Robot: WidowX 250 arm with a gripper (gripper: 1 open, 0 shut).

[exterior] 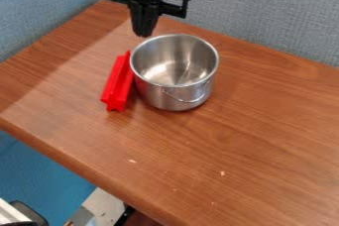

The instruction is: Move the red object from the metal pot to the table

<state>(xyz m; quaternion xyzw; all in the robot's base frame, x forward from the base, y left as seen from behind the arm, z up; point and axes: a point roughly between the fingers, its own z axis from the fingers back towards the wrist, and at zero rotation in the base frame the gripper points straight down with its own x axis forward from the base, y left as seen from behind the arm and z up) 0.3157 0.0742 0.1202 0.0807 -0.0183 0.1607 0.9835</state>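
The red object (118, 83), a ridged elongated bar, lies on the brown wooden table (79, 101) just left of the metal pot (175, 70), close against its wall. The shiny pot stands upright with nothing visible inside. My black gripper (143, 32) hangs pointing straight down above the table behind the pot's left rim, its fingers pressed together and shut, holding nothing.
A blue-grey textured wall (265, 12) rises behind the table. The table's rounded front edge (79, 166) runs diagonally from left to lower right, with open floor below it.
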